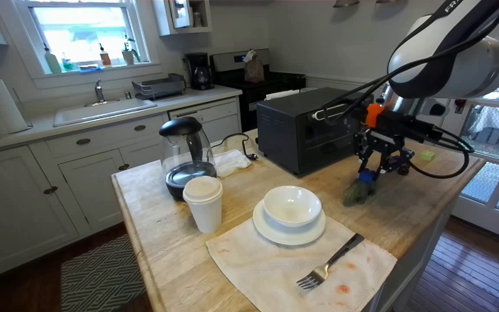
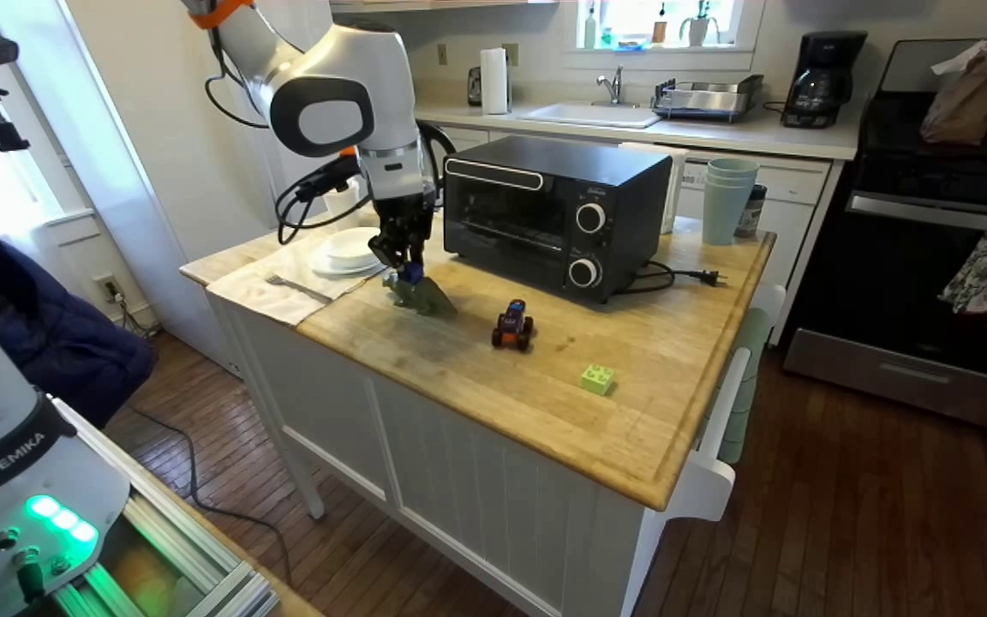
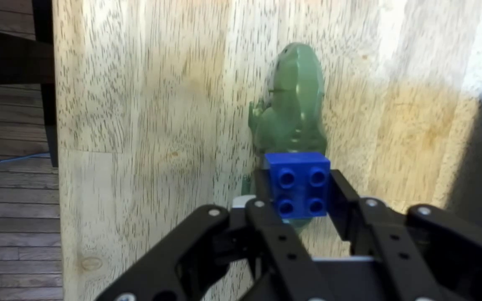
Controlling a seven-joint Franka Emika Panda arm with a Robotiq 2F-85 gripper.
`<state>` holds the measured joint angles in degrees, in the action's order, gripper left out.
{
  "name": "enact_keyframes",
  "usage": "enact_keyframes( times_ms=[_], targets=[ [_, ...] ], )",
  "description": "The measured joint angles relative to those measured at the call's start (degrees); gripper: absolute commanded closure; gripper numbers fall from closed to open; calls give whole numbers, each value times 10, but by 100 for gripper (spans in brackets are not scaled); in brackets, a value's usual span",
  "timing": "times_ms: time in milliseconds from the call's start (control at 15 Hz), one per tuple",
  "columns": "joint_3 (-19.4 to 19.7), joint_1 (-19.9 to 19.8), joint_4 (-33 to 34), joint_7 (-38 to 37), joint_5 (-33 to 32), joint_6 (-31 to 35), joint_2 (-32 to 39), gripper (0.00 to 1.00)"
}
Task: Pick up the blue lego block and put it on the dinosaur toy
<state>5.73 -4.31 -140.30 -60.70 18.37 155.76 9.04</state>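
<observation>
Gripping the blue lego block point(image 3: 298, 184), tool point(image 3: 299, 188) holds it at the top of the dinosaur toy point(image 3: 296, 104) on the bench point(image 3: 161, 104): pick looks done, contact unclear, 2 steps likely left, seat and release.

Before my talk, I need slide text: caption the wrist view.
The gripper holds the blue block over the dinosaur.

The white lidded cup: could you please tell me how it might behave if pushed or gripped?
The white lidded cup could tip if pushed high up, being tall and tapering downward. It resembles a disposable paper cup, so it would probably dent when squeezed. The lid hides any contents, so its weight is hard to judge.
</observation>
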Motion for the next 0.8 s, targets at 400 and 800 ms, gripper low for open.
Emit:
enact_keyframes(
  times_ms=[400, 800],
  targets=[
    [-1, 0, 4, 0, 0, 3, 3, 88],
    [-1, 0, 6, 0, 0, 6, 5, 88]
  ],
)
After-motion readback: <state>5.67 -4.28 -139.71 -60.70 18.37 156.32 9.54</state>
